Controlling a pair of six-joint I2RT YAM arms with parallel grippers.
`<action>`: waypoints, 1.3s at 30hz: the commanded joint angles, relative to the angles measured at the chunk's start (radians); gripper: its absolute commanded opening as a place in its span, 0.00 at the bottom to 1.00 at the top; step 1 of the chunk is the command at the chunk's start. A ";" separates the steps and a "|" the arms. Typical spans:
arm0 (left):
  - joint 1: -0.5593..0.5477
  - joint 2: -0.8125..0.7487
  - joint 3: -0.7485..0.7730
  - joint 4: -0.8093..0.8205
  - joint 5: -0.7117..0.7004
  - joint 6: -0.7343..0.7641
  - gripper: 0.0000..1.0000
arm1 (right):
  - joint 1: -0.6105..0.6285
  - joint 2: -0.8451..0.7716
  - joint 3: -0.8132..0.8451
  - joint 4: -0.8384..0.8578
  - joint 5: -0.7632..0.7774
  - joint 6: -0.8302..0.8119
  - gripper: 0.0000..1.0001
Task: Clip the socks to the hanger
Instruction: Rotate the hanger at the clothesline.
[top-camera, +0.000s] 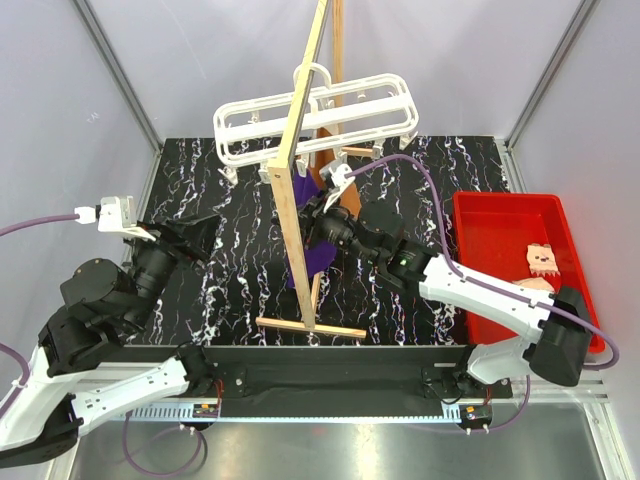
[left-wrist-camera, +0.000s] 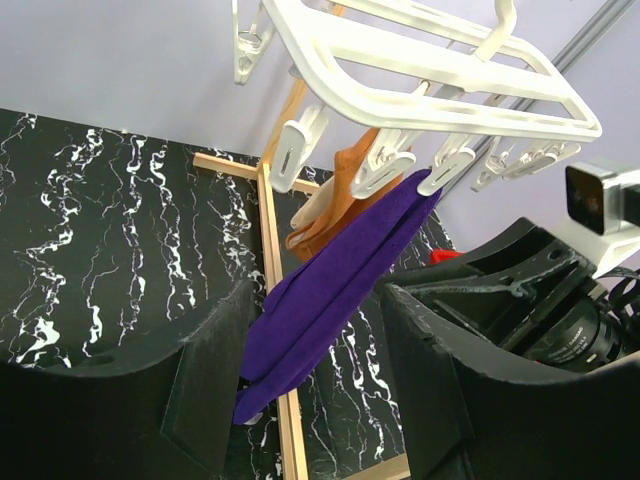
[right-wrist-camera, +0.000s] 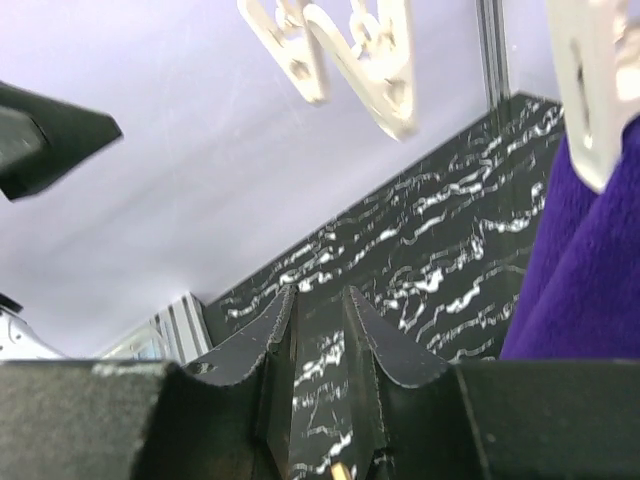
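Now: one hanger (top-camera: 320, 115) at 12 o'clock, one purple cloth (left-wrist-camera: 345, 265) clipped to it. Socks (top-camera: 543, 260), one seen clearly, lie in the one red bin (top-camera: 490, 235) at 3 o'clock. My left gripper (left-wrist-camera: 318, 295) is at 9 o'clock, half open and empty. My right gripper (right-wrist-camera: 312, 300) is barely parted and empty, its arm stretched under the hanger.

Overhead camera looks down from behind the arms; both wrist cameras look roughly level, close beneath the shared white plastic drying frame (left-wrist-camera: 430, 85).
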 joint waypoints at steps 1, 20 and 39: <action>-0.004 0.004 0.027 0.024 -0.008 0.022 0.60 | -0.009 0.023 0.031 0.134 0.036 -0.028 0.31; -0.004 0.010 0.010 0.039 0.041 -0.006 0.60 | -0.210 -0.001 -0.012 0.027 0.377 0.012 0.32; -0.004 0.068 -0.014 0.068 0.135 -0.055 0.60 | -0.408 -0.026 0.081 -0.165 0.150 -0.030 0.35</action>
